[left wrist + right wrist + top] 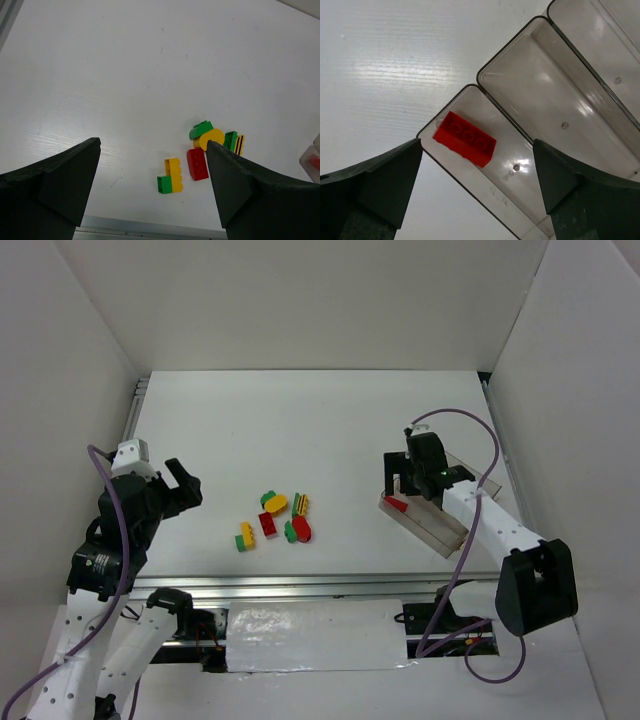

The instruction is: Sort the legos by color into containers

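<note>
Several legos (275, 518) lie in a loose cluster at the table's middle front: red, green and yellow ones. The left wrist view shows a yellow-green brick (171, 176), a red brick (197, 163) and a green rounded piece (200, 129). My left gripper (190, 485) is open and empty, left of the cluster and above the table (153, 145). The clear three-compartment tray (447, 530) lies at the right. One red brick (464, 138) lies at the end of its nearest compartment (397, 505). My right gripper (477, 145) is open and empty just above that brick (412, 485).
The tray's other two compartments (545, 95) hold nothing. White walls stand on three sides. A metal rail (300, 588) runs along the table's near edge. Purple cables (470, 540) loop from both arms.
</note>
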